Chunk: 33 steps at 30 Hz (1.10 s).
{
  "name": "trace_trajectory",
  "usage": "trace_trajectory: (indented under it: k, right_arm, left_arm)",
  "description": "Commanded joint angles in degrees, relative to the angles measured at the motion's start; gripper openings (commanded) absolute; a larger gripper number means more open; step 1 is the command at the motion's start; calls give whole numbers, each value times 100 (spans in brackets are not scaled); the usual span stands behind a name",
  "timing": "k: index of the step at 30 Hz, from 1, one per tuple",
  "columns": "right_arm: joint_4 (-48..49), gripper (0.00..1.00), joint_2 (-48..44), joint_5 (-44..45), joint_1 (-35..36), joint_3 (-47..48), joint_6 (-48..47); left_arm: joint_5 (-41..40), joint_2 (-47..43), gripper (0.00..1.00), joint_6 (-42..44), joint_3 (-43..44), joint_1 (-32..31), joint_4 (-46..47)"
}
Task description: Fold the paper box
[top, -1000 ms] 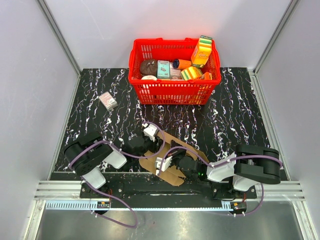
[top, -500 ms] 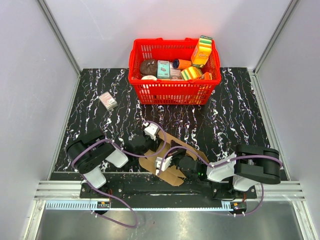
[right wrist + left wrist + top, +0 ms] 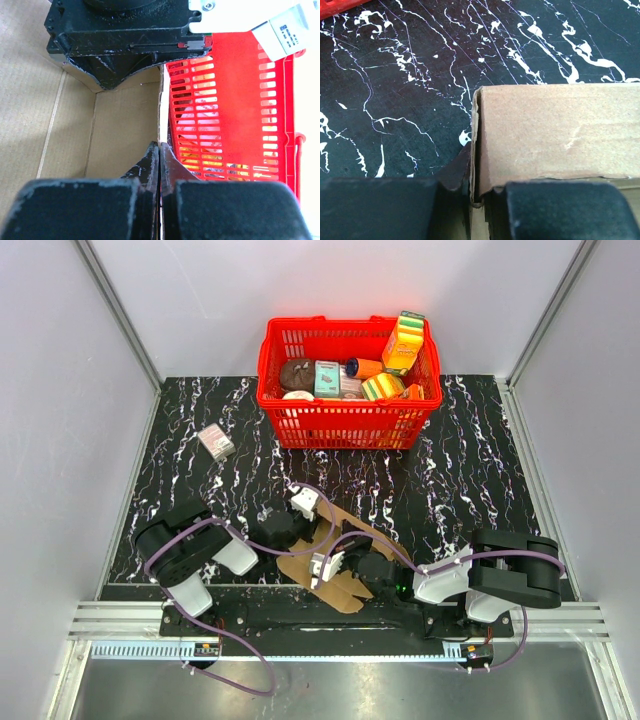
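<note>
Only wrist view shows right gripper (image 3: 159,152) seemingly pinching paper box (image 3: 122,117).

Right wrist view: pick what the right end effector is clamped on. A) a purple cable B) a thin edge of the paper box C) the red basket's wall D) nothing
B: the right end effector is shut on the paper box edge, with the red basket beyond.
</note>
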Motion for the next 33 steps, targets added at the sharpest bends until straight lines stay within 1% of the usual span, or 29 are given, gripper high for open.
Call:
trace_trajectory:
  k: [1,2,5,7,8,10,11,14,20,25,30,33]
  right_arm:
    - [-294,0,32,-262,151,19,367]
    - [-303,0,32,-262,152,28,367]
    - [-285,1,32,-262,160,19,376]
    - [-276,4,23,-271,160,28,385]
    - [-268,9,23,-280,169,19,402]
    - [-241,15,15,-306,178,28,437]
    - [-232,20,6,-306,187,28,464]
    - [-241,25,-3,-341,187,37,481]
    - [-215,28,-108,-420,204,81,604]
    - [-285,35,-275,-596,204,116,736]
    - [-505,38,-311,-719,213,99,807]
    - [-610,41,-284,-745,222,90,850]
  left_arm:
    - [-124,30,7,-74,261,-32,300]
    - [-133,30,1,-65,287,-40,274]
    - [-142,30,0,-47,322,-67,239]
    - [-151,30,0,-30,349,-93,221]
    - [-160,39,0,-30,357,-111,212]
    - [-168,39,0,-21,349,-119,212]
    - [-169,39,0,-12,349,-128,212]
    - [-186,39,0,-3,357,-137,194]
    - [-186,48,0,6,340,-146,194]
    - [-195,48,0,-3,340,-155,194]
    - [-177,48,0,-3,340,-163,194]
    - [-169,48,3,-12,349,-172,194]
